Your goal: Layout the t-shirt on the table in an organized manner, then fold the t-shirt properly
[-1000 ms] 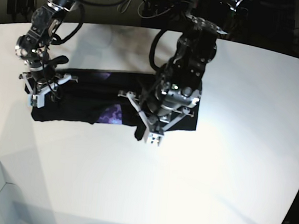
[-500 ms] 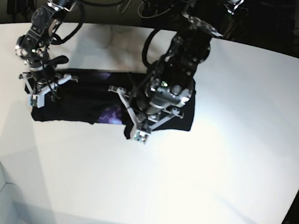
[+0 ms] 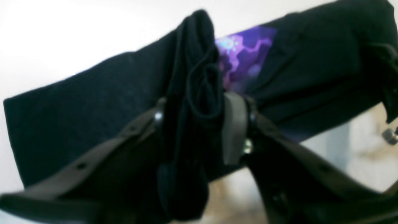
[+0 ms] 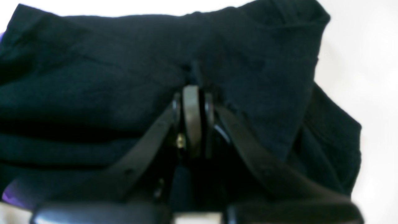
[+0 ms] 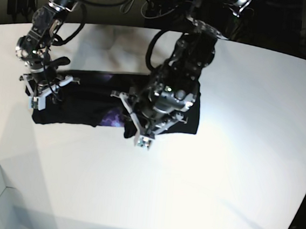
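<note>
L tool [image 5: 141,128] further inward since before, t-shirt [image 5: 84,100] fold between jaws

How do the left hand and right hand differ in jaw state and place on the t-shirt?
The left hand has its jaws parted around a bunched fold beside the purple print; the right hand is pinched shut on plain cloth. In the base view the right hand sits at the left end, the left hand nearer the middle. Both touch the t-shirt.

1. The t-shirt [image 3: 93,102] is matt black knit cloth, soft and finely textured, with a glossier purple print [image 3: 241,59].
2. The desk [image 5: 199,195] is smooth, white and faintly sheened.
3. The left claw [image 3: 199,127] has matt dark plastic arms, a smooth grey pad [image 3: 233,127] and small shiny metal screws.
4. The right claw [image 4: 192,118] looks alike.
</note>
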`<move>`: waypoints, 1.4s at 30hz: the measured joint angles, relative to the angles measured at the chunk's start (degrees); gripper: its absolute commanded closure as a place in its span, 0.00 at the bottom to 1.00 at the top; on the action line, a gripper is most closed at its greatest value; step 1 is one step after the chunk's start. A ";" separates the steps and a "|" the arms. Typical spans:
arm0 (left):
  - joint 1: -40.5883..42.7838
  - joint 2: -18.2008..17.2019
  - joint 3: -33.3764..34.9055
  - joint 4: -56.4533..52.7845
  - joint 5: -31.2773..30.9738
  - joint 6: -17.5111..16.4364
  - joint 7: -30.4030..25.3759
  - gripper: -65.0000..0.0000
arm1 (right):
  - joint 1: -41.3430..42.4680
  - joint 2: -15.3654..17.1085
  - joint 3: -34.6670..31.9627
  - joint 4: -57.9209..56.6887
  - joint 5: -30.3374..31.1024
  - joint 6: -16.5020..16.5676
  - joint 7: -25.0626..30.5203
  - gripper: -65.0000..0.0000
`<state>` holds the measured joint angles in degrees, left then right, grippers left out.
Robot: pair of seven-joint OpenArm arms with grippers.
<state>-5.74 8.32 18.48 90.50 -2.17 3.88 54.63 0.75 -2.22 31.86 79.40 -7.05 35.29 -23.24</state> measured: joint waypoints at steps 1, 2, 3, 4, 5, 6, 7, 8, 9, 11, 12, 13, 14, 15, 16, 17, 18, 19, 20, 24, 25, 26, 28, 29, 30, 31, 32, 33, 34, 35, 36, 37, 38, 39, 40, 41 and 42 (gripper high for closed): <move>0.00 0.00 0.00 0.09 -0.02 0.00 -1.16 0.55 | 0.00 -0.02 0.00 0.00 0.00 -0.02 -0.02 1.00; 0.00 0.00 0.00 0.28 -0.09 0.02 -1.64 0.53 | 0.00 0.00 -0.02 0.00 0.00 -0.02 0.00 1.00; 0.26 -0.02 -0.02 0.70 -0.17 0.00 -2.82 0.52 | 0.00 0.00 -0.02 0.00 0.00 -0.02 -0.02 1.00; 1.14 -0.02 -0.15 1.86 -0.44 0.02 -4.11 0.51 | -0.02 0.00 0.00 0.00 0.00 -0.02 -0.04 1.00; 2.10 -0.04 -0.15 3.41 -1.75 0.35 -5.20 0.50 | 0.00 0.00 -0.02 0.00 -0.02 -0.02 -0.07 1.00; 3.08 -0.02 -0.15 5.01 -3.78 0.42 -6.21 0.50 | 0.00 0.02 -0.02 -0.04 0.00 -0.02 -0.02 1.00; 3.61 -0.02 -0.07 6.36 -5.33 0.04 -6.82 0.50 | 0.00 0.00 -0.04 -0.07 0.00 -0.02 0.09 1.00; 4.02 0.00 -0.04 7.54 -6.67 -0.09 -6.99 0.50 | 0.00 0.00 -0.04 -0.04 -0.02 -0.02 0.11 1.00; 4.13 0.02 -0.24 8.63 -7.10 -0.17 -7.13 0.50 | 0.00 0.02 -0.04 -0.04 -0.02 -0.02 -0.04 1.00; 4.59 0.42 -2.84 10.25 -7.78 -0.22 -7.54 0.50 | 0.00 0.00 -0.07 0.04 0.00 -0.02 -0.04 1.00; 4.72 0.42 -4.50 10.34 -7.67 -0.24 -8.13 0.50 | 0.00 0.00 -0.07 0.04 0.00 0.00 -0.07 1.00; 4.87 0.37 -6.32 10.32 -7.56 -0.22 -8.07 0.51 | 0.00 0.00 -0.07 0.04 0.00 -0.02 -0.04 1.00; 5.11 0.17 -8.00 10.23 -7.19 -0.20 -7.72 0.51 | 0.00 0.00 -0.07 0.04 0.00 0.00 -0.04 1.00; 5.25 -0.04 -9.55 10.10 -6.97 0.04 -7.67 0.51 | 0.02 0.00 -0.07 0.04 -0.02 0.00 -0.09 1.00; 5.33 -0.02 -10.93 10.10 -7.08 0.02 -7.43 0.51 | 0.04 0.00 -0.07 0.04 -0.02 -0.02 -0.13 1.00; 5.38 -0.07 -11.80 10.10 -7.02 0.09 -7.37 0.51 | 0.17 0.00 -0.04 0.04 -0.04 -0.02 -0.26 1.00; 5.35 -0.42 -12.26 10.10 -7.08 0.22 -7.37 0.51 | 0.26 0.00 -0.04 0.04 -0.17 -0.02 -0.55 1.00; 5.25 -0.92 -12.09 9.97 -7.32 0.22 -7.41 0.54 | 0.33 0.00 -0.04 0.04 -0.17 -0.02 -0.70 1.00; 5.16 -1.44 -11.82 9.40 -8.02 0.15 -7.52 0.58 | 0.33 0.02 -0.07 0.04 -0.17 0.00 -0.70 1.00; 4.92 -2.25 -11.15 6.21 -10.21 -0.07 -3.30 0.78 | 0.33 0.02 -0.07 0.04 -0.04 0.00 -0.68 1.00; 4.63 -2.23 -10.84 4.74 -10.10 -0.11 -1.95 0.82 | 0.33 0.02 -0.07 0.04 -0.04 0.00 -0.66 1.00; 3.80 -2.34 -10.10 2.71 -9.94 -0.20 -0.07 0.85 | 0.33 0.02 -0.07 0.04 -0.09 -0.02 -0.68 1.00; 1.22 -2.67 -6.49 -2.40 -9.66 -0.17 2.51 0.87 | 0.33 0.04 -0.04 0.04 -0.07 0.00 -0.59 1.00; 0.55 -2.64 -4.57 -3.91 -9.70 -0.20 2.64 0.87 | 0.33 0.02 -0.04 0.07 -0.04 0.00 -0.68 1.00; 0.09 -2.56 -2.75 -4.35 -9.86 -0.22 2.82 0.87 | 0.33 0.00 -0.07 0.07 -0.09 -0.02 -0.70 1.00; 0.15 -2.36 -1.33 -3.96 -10.88 -0.22 2.62 0.87 | 0.33 0.00 -0.07 0.04 -0.04 -0.02 -0.66 1.00; 0.28 -2.25 -0.09 -3.48 -12.39 -0.24 1.97 0.87 | 0.33 0.00 -0.07 0.04 -0.07 0.00 -0.68 1.00; 0.39 -2.25 0.66 -2.75 -13.68 -0.42 0.94 0.87 | 0.33 -0.02 -0.07 0.04 -0.04 0.00 -0.66 1.00; 0.83 -2.23 0.81 -1.64 -15.41 -0.59 -0.92 0.87 | 0.33 0.00 -0.07 0.07 0.00 0.00 -0.66 1.00; 0.94 -2.34 0.79 -0.37 -16.37 -0.63 -2.64 0.87 | 0.33 0.00 -0.07 0.07 -0.02 0.00 -0.72 1.00; 0.87 -2.86 0.72 0.92 -16.85 -0.46 -3.72 0.87 | 0.35 -0.02 -0.07 0.04 -0.02 0.00 -0.68 1.00; 0.76 -3.87 0.72 2.36 -18.16 -0.46 -4.59 0.87 | 0.33 0.00 -0.07 0.04 0.00 0.00 -0.57 1.00; 0.59 -5.31 0.68 3.85 -19.63 -0.59 -4.74 0.87 | 0.33 0.00 -0.07 0.04 0.00 0.00 -0.68 1.00; 0.46 -6.36 0.37 4.87 -19.78 -0.42 -4.72 0.87 | 0.33 0.00 -0.07 0.04 -0.02 0.00 -0.70 0.97; 0.50 -7.50 -0.24 5.75 -20.04 -0.20 -4.50 0.87 | 0.33 0.00 -0.07 0.04 -0.02 0.00 -0.66 0.93; 0.98 -8.66 -1.22 6.71 -20.72 -0.22 -4.50 0.87 | 0.33 0.02 -0.07 0.07 -0.07 -0.02 -0.70 0.87; 1.84 -9.68 -2.95 7.52 -21.33 -0.31 -4.52 0.87 | 0.33 0.00 -0.07 0.11 -0.13 0.00 -0.72 0.81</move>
<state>-3.90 -1.37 15.53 98.02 -23.51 3.57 50.11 1.08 -2.22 31.79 79.50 -7.18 35.29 -23.97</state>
